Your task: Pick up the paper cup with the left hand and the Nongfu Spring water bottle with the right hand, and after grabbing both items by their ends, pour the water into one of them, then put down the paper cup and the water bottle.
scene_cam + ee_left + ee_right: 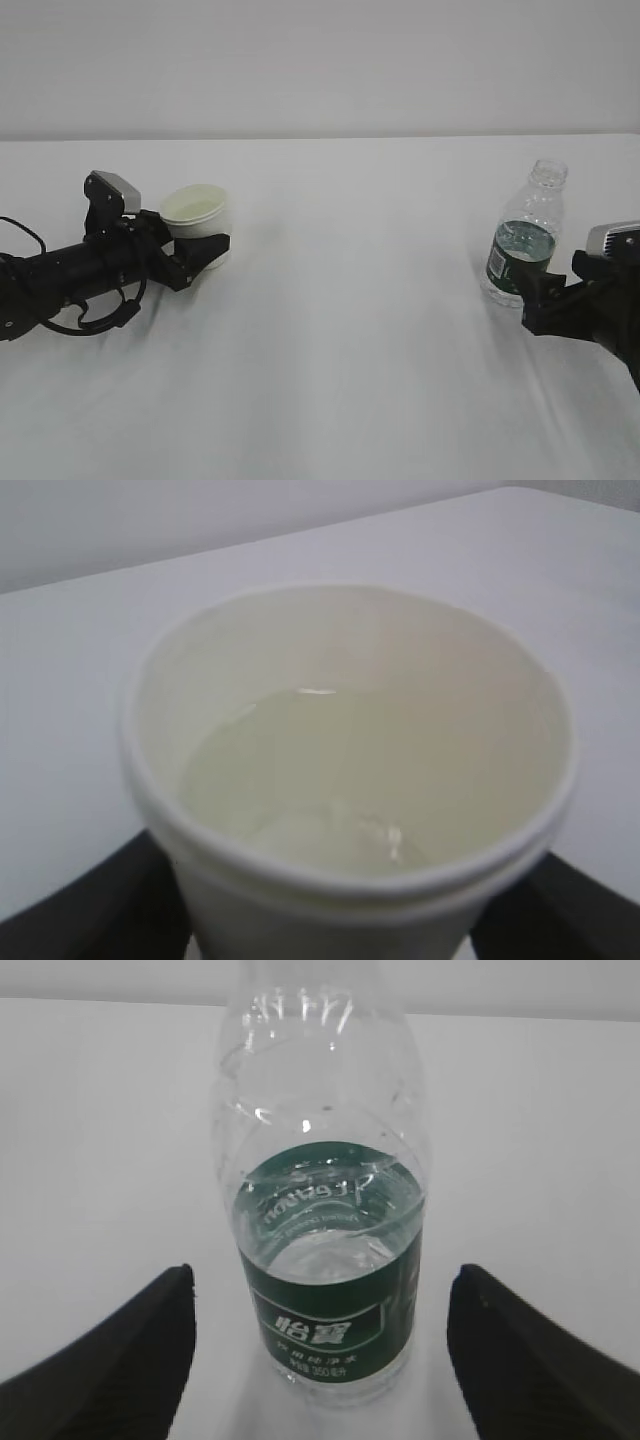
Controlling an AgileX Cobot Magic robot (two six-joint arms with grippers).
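The paper cup (197,213) stands on the white table at the left, with pale water in it (345,780). My left gripper (198,245) brackets its lower wall, one black finger (90,910) on each side; thin slivers of table show between the fingers and the cup, so the jaws stand open. The water bottle (526,240), capless and partly full, stands upright at the right. My right gripper (532,300) is open around its lower half, and both fingers (125,1360) stand well clear of the green label.
The white table (350,350) stretches between the two arms, against a plain pale wall at the back. The left arm lies low along the table's left side, and the right arm comes in from the right edge.
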